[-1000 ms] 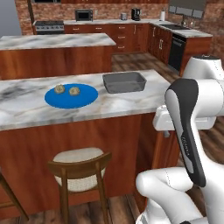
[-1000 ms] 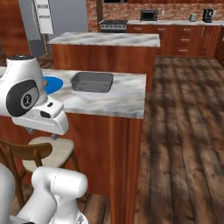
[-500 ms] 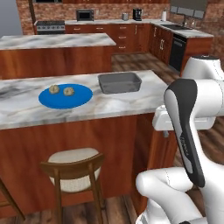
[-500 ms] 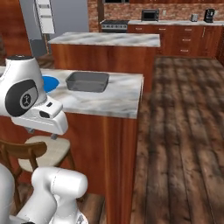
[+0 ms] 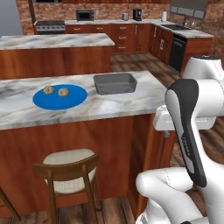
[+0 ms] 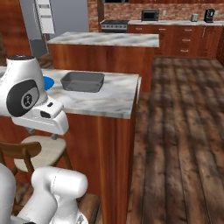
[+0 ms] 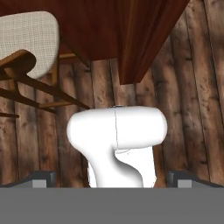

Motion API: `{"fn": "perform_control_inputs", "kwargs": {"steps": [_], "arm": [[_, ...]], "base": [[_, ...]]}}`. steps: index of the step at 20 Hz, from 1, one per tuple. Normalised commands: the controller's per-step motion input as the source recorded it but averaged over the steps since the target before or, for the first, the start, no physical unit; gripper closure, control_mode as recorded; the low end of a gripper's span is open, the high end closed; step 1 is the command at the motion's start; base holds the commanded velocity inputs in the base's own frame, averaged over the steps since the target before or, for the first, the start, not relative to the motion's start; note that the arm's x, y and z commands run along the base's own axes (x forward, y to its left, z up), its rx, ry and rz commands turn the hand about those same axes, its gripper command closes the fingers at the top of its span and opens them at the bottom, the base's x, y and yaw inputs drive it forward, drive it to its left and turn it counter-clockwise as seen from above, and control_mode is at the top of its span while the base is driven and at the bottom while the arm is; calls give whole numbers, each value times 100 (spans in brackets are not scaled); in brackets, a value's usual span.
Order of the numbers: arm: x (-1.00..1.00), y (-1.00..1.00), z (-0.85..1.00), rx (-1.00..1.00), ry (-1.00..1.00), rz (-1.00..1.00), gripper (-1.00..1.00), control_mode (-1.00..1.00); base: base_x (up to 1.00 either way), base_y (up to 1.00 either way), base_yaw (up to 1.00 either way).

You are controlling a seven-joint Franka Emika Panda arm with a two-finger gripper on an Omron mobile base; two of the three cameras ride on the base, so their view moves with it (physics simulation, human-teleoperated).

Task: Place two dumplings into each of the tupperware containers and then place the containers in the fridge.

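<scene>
The claw (image 7: 112, 180) points straight down beside the island (image 5: 131, 131). Its two dark fingertips (image 7: 41, 178) stand at the far left and right of the hand view, fully apart, with nothing between them and nothing touching them.

Below the claw lie the robot's own white arm and base, with plank floor around them. Ahead of it and to one side, in the hand view, stands a chair (image 7: 26, 39) with a pale woven seat and a dark wooden frame, tucked against the red-brown side panel of the island.

The task's things sit higher than the claw, on the marble top (image 5: 144, 98) of the island. Two dumplings (image 5: 49, 90) lie side by side, apart from each other, on a round blue plate (image 5: 74, 98). Just beside the plate, toward the arm's end of the top, rests one shallow grey container (image 5: 114, 83), with nothing in it; in the right base view the same container (image 6: 82, 81) shows with the plate's edge (image 6: 48, 82) behind the arm.

The fridge (image 6: 65, 19) stands well away, past a second island (image 6: 105, 39), with pale shelves visible at its left.
</scene>
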Motion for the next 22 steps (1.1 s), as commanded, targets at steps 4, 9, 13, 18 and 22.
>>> {"fn": "perform_control_inputs", "kwargs": {"steps": [4,9,13,18,22], "arm": [[0,0,0,0,0,0,-100,100],[0,0,0,0,0,0,-100,100],[0,0,0,0,0,0,-100,100],[0,0,0,0,0,0,-100,100],[-3,14,12,0,-2,3,-100,-100]], "base": [[94,0,2],[70,-1,2],[0,0,0],[0,0,0],[0,0,0]]}}
